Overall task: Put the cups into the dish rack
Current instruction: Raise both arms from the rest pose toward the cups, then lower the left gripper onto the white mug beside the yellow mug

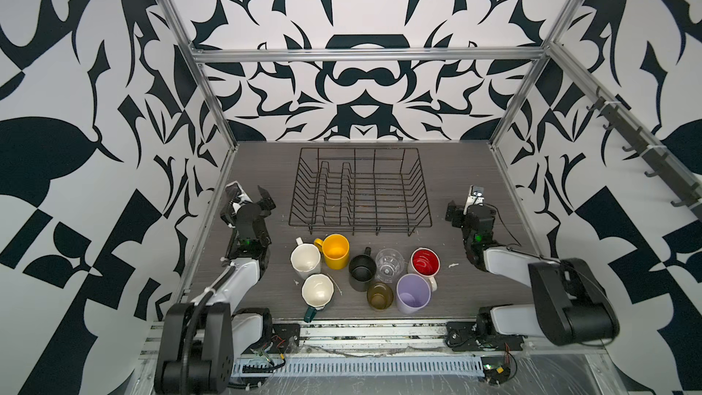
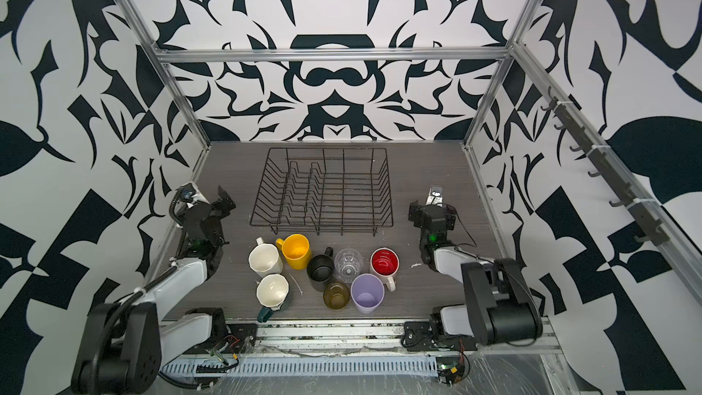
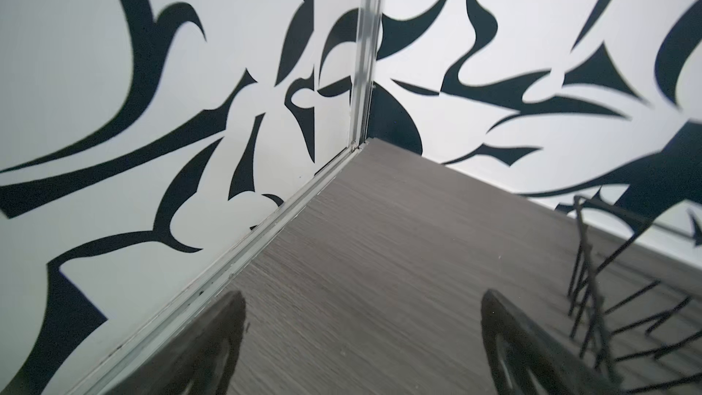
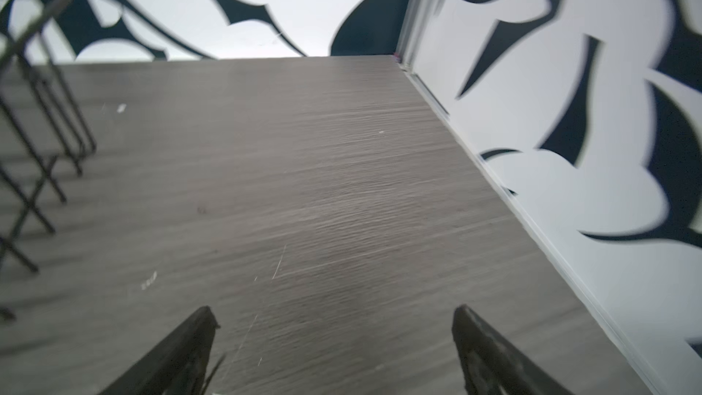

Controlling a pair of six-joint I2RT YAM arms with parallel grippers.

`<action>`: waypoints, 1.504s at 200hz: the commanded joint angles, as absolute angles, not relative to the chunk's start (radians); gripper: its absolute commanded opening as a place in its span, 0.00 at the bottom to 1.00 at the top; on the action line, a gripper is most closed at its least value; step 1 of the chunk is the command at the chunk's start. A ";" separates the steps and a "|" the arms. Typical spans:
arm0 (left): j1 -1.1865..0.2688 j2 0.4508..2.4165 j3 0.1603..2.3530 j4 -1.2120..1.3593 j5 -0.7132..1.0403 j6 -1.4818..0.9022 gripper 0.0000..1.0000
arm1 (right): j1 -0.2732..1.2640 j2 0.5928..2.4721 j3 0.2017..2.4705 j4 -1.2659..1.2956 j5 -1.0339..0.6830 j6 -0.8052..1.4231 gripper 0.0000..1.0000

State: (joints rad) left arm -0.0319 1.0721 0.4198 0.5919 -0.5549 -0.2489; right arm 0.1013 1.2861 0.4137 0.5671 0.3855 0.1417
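The black wire dish rack (image 1: 361, 224) (image 2: 323, 223) stands empty at mid-table. In front of it several cups stand upright in a cluster: a white mug (image 1: 305, 258), a yellow mug (image 1: 336, 250), a black mug (image 1: 362, 269), a clear glass (image 1: 389, 264), a red-lined mug (image 1: 425, 262), a lilac tumbler (image 1: 413, 292), an amber glass (image 1: 380, 295) and a white mug with a teal handle (image 1: 317, 290). My left gripper (image 1: 266, 199) (image 3: 363, 294) hangs open left of the rack, over bare table. Right of the rack, my right gripper (image 2: 433, 211) (image 4: 334, 308) is open too and holds nothing.
Patterned walls with aluminium posts close in the table on three sides. Rack wires (image 3: 592, 298) show at the edge of the left wrist view, and rack wires (image 4: 38, 169) at the edge of the right wrist view. A hook rail (image 1: 645, 146) runs along the right wall.
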 commanded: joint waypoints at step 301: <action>-0.367 0.851 0.702 -0.946 -0.100 -0.965 0.65 | 0.100 1.289 0.816 -0.070 0.077 0.377 0.79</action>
